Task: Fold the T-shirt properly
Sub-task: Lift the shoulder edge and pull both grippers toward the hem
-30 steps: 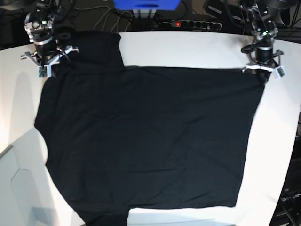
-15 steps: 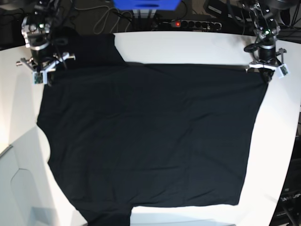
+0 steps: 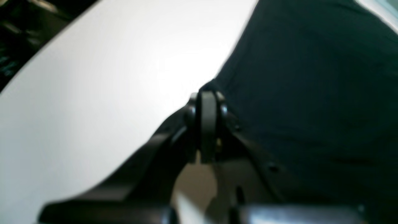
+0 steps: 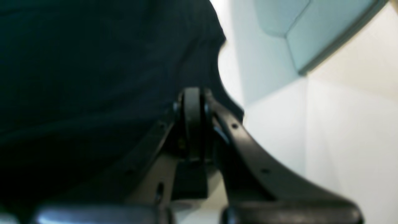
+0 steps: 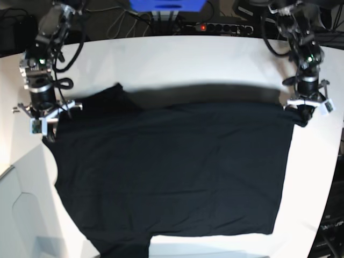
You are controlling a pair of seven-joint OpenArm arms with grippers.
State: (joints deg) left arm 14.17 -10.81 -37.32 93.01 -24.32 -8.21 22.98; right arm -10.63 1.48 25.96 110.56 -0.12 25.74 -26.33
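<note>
The black T-shirt (image 5: 172, 172) lies spread on the white table (image 5: 215, 59); its far edge is raised and casts a shadow on the table behind it. My left gripper (image 5: 302, 114) is shut on the shirt's far right corner; in the left wrist view the gripper (image 3: 207, 99) pinches the cloth edge (image 3: 311, 77). My right gripper (image 5: 47, 129) is shut on the shirt's far left corner, beside a bunched sleeve (image 5: 110, 99); in the right wrist view the gripper (image 4: 192, 95) clamps the cloth (image 4: 93, 62). The white tag and the orange label are not visible.
A power strip with a red light (image 5: 217, 27), a blue box (image 5: 166, 4) and cables lie behind the table's far edge. A pale grey panel (image 5: 21, 215) sits at the front left, also in the right wrist view (image 4: 295, 31).
Both grippers have moved toward the front of the table with the shirt's far corners, pulling the far edge nearer. The near hem has stayed in place.
</note>
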